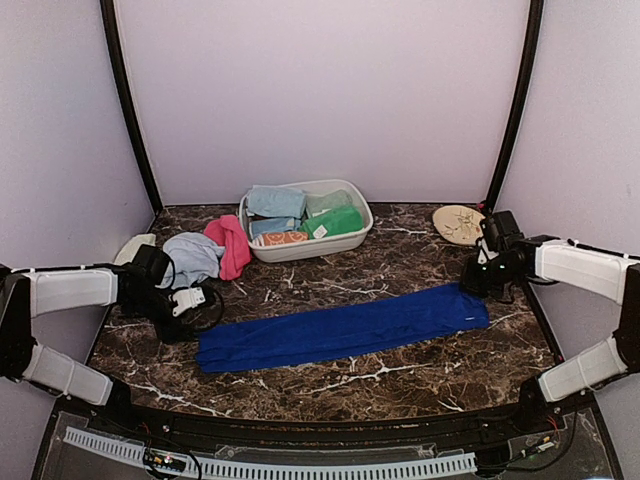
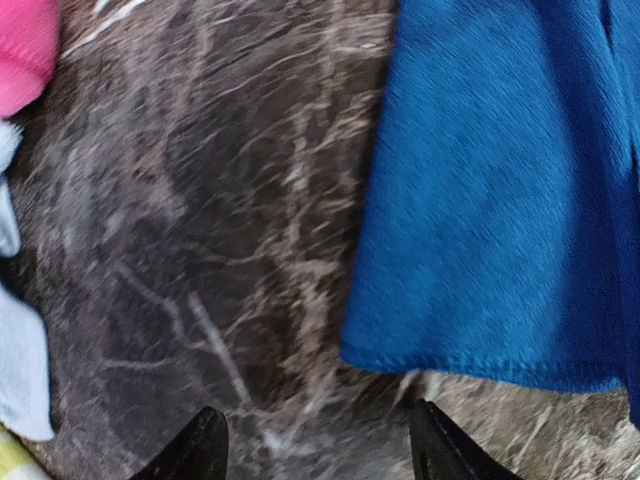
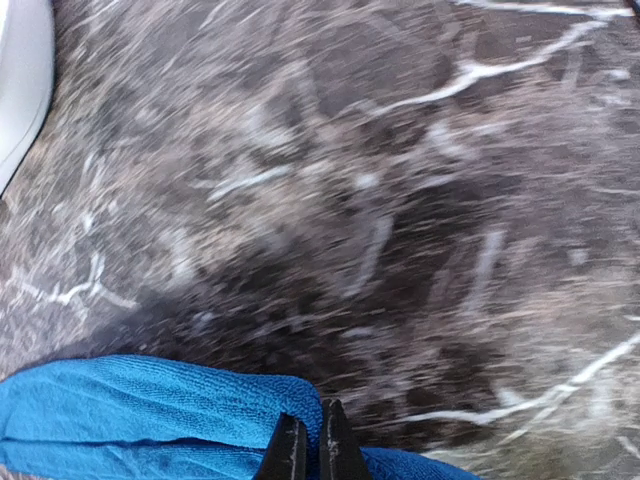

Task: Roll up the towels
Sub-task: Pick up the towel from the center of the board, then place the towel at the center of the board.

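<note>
Right gripper [image 3: 308, 430] clenched at the royal blue towel [image 1: 340, 330] edge, left gripper [image 2: 316, 420] spread empty; a thin pinch may slip, skewing the roll

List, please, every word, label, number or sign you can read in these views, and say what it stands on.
No text can be read in any view.
White tag on the green towel in the tub: too small to read.
Orange patterned item in the tub: no letters to make out.
Plate: pattern only.
Royal blue towel: plain.
</note>
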You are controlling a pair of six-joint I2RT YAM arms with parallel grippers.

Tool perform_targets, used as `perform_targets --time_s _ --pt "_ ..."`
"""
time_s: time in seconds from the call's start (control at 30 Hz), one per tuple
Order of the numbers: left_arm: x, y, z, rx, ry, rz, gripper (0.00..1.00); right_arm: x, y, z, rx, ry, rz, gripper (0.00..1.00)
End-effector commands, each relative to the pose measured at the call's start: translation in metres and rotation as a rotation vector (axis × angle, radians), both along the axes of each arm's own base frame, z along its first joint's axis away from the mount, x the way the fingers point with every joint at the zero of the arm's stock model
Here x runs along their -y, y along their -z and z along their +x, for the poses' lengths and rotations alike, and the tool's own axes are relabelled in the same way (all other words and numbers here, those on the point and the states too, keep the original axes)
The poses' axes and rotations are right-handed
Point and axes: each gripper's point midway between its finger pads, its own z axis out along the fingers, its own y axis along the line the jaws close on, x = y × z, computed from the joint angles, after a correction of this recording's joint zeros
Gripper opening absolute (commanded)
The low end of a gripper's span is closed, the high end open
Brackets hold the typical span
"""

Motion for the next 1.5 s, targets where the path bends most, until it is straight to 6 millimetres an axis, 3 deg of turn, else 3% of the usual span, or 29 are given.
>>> perform_targets --time_s 0.0,0.13,0.27,0.4,0.57,0.7,0.87,1.03,1.27,1.33,1.47 --pt "0.032 0.006 -0.017 -0.082 0.073 -0.061 0.64 0.037 -0.007 -0.002 -0.018 0.048 -0.101 0.00" --pt "0.055 0.006 -0.015 -0.109 0.110 -0.086 0.64 0.049 -0.018 0.002 -0.002 0.072 -0.118 0.00" --pt "0.061 -0.007 -0.004 -0.118 0.072 -0.118 0.62 0.008 -0.050 0.008 0.061 0.005 0.036 0.00" --pt "0.052 -0.025 0.004 -0.089 0.043 -0.170 0.61 -0.066 -0.092 0.006 0.118 -0.113 0.231 0.00" --pt "0.018 -0.036 0.012 -0.045 -0.035 -0.195 0.61 -0.164 -0.109 -0.012 0.107 -0.266 0.407 0.00" --pt "-0.004 -0.033 0.009 -0.015 -0.082 -0.194 0.61 -0.243 -0.111 -0.029 0.077 -0.366 0.519 0.00" --pt "-0.014 -0.031 0.009 0.002 -0.112 -0.204 0.61 -0.343 -0.106 -0.043 0.027 -0.512 0.568 0.00" --pt "-0.018 -0.031 0.012 0.009 -0.135 -0.203 0.61 -0.416 -0.096 -0.050 -0.019 -0.613 0.600 0.00" --pt "-0.021 -0.035 0.010 0.022 -0.135 -0.204 0.61 -0.470 -0.074 -0.068 -0.100 -0.715 0.637 0.00" --pt "-0.021 -0.036 0.009 0.017 -0.135 -0.203 0.60 -0.469 -0.071 -0.072 -0.104 -0.734 0.626 0.00" --pt "-0.019 -0.036 0.007 0.015 -0.128 -0.208 0.60 -0.442 -0.102 -0.067 -0.031 -0.722 0.622 0.00"
